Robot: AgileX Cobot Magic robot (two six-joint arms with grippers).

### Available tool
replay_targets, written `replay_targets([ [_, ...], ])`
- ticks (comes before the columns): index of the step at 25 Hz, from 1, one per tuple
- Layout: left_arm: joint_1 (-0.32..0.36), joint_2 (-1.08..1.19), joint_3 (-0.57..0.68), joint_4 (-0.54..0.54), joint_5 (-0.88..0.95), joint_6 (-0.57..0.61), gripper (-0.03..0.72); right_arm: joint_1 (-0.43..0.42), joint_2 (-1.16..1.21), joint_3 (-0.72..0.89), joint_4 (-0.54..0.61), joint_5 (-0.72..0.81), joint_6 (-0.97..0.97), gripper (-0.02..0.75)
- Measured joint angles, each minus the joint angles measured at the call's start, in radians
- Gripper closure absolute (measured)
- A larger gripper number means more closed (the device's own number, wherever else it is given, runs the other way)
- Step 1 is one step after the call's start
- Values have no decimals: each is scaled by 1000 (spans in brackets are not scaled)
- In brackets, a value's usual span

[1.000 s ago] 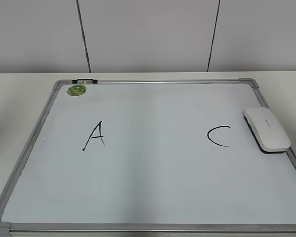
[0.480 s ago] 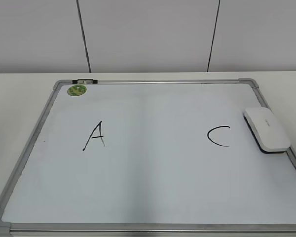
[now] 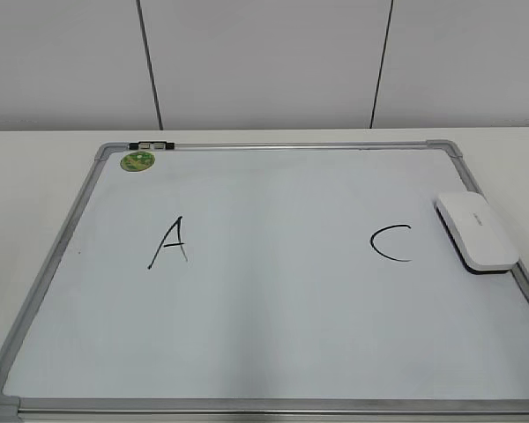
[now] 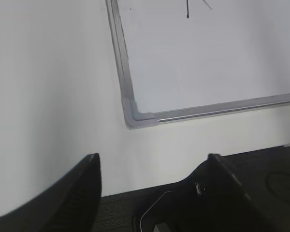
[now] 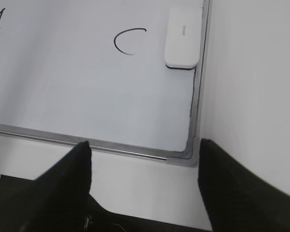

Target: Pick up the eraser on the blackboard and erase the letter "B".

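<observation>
The whiteboard point(image 3: 273, 352) is a white dry-erase board with a grey frame, lying flat on the table. It bears a black "A" point(image 3: 169, 243) and a black "C" point(image 3: 392, 242); no letter "B" shows between them. The white eraser point(image 3: 476, 231) lies on the board's right edge beside the "C", also in the right wrist view point(image 5: 182, 36). My left gripper point(image 4: 152, 162) is open and empty, over the table near the board's front left corner point(image 4: 135, 116). My right gripper point(image 5: 144, 147) is open and empty, near the board's front right corner point(image 5: 183, 157). Neither gripper shows in the exterior view.
A small round green magnet point(image 3: 137, 160) sits at the board's back left corner, next to a dark clip point(image 3: 150, 144) on the frame. A panelled wall point(image 3: 264, 62) stands behind the table. The table's dark front edge point(image 4: 261, 164) shows in the left wrist view.
</observation>
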Motion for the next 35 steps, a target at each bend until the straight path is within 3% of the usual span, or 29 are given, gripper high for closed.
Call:
replay_targets([
  [9, 0, -154, 177, 71, -83, 0, 200, 0, -69, 224, -54, -69, 16, 208],
  [16, 0, -170, 258, 119, -163, 0, 200, 0, -70, 263, -125, -96, 62, 208],
  [21, 0, -172, 269, 133, -165, 0, 200, 0, -70, 280, -202, -86, 121, 208],
  [35, 0, -175, 269, 135, -168, 0, 200, 0, -70, 280, -210, -81, 133, 209],
])
